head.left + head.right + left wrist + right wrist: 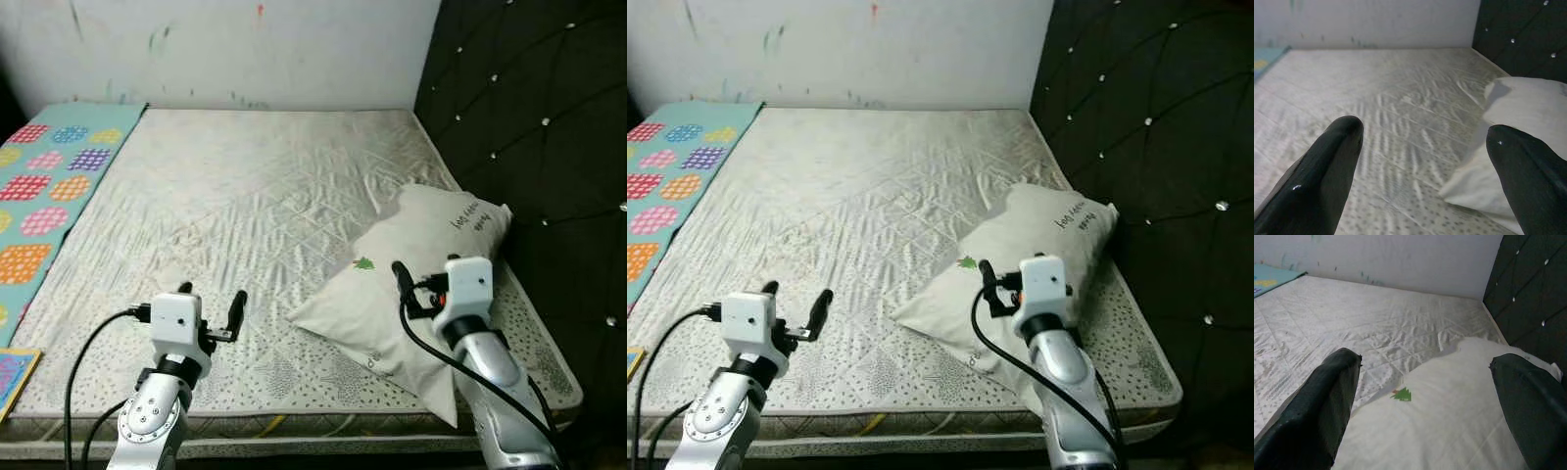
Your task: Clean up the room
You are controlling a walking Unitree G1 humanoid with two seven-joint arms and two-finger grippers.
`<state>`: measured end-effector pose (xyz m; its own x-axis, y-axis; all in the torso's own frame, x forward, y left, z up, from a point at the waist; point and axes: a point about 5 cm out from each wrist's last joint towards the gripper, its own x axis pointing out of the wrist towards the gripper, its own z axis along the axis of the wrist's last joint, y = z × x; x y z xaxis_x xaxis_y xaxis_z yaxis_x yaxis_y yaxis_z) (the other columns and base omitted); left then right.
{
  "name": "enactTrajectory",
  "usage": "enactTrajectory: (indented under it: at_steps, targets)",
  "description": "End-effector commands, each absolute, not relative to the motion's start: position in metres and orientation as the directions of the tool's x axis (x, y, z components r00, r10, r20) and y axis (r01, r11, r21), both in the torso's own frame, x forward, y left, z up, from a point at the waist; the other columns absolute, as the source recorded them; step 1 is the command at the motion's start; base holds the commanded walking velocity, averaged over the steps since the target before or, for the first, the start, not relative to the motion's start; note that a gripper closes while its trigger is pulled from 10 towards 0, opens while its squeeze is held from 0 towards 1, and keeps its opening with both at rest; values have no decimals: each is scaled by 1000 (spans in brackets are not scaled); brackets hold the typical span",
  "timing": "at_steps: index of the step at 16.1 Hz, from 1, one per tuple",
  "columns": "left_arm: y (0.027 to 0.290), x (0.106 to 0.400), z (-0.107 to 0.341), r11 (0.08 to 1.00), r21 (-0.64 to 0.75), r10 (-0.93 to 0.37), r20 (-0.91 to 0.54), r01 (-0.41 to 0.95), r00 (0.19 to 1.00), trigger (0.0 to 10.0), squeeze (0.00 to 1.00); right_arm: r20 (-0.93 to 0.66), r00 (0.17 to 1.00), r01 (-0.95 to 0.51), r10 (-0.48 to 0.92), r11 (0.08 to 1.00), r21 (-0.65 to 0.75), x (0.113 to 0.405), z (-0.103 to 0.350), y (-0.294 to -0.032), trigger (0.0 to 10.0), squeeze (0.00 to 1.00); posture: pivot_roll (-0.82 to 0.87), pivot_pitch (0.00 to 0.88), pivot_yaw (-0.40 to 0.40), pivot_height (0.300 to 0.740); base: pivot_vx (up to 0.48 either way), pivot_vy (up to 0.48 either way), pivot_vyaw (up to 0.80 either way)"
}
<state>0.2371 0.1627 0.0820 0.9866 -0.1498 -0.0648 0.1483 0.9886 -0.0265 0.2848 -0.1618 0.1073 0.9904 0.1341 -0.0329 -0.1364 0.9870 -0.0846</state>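
Observation:
A white pillow (pixel 421 274) with a small green tree print lies askew on the bare quilted mattress (pixel 245 186), its far end against the black headboard. My right gripper (pixel 1425 362) hovers open just above the pillow's near half, nothing between its fingers. Near the bed's front edge, left of the pillow, my left gripper (pixel 213 292) stands open over the mattress. In the left wrist view the pillow (pixel 1528 103) lies off to one side of the black fingers (pixel 1327 161).
A black tufted headboard (pixel 549 117) runs along the bed's right side. A marked white wall (pixel 245 49) stands behind the bed. A teal mat with coloured circles (pixel 49 186) lies along its left side, and a colourful flat thing (pixel 12 377) lies at the lower left.

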Motion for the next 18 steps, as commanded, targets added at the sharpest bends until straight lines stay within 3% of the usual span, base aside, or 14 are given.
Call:
enactTrajectory:
  at_steps: [1,8,13,18]
  targets:
    - [165,240,81,989,-50,-144,-72,141,987,10000,0,-15,990,-143,143,986,-89,291,112,-157,10000,0,-92,0,0,740,0,0,0]
    - [168,246,77,987,-87,-144,-95,136,985,10000,0,-29,994,-112,110,990,-81,297,108,-161,10000,0,-96,0,5,740,0,0,0]
    - [167,250,79,986,-98,-144,-88,135,986,10000,0,-32,993,-115,113,989,-88,297,107,-160,10000,0,-101,0,6,740,0,0,-555]
    - [169,248,78,986,-110,-134,-96,124,986,10000,0,-28,993,-120,118,988,-102,300,109,-161,10000,0,-93,0,-3,740,0,0,0]
